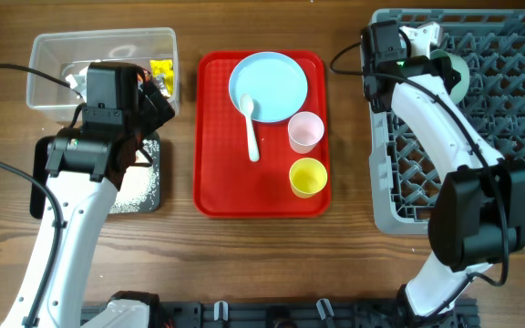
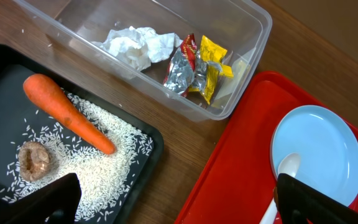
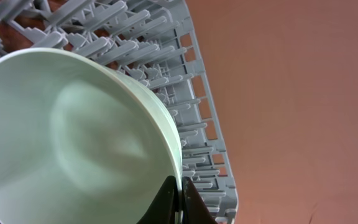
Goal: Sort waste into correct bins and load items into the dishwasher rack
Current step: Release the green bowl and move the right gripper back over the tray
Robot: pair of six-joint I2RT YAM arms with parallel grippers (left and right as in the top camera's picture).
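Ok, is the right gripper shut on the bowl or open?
Shut on the bowl: in the wrist view the right gripper pinches its rim.

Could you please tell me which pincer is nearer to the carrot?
Left. The left pincer hangs open near the carrot; the right pincer grips a bowl at the rack, across the table.

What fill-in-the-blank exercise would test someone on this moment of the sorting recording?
1. The black tray holds rice grains and an orange ____.
2. The white spoon rests partly on the pale blue ____.
3. The right gripper is shut on the rim of a ____ at the dishwasher rack.
4. The crumpled tissue lies in the clear tub beside the foil ____.
Missing words: carrot; plate; bowl; wrappers.
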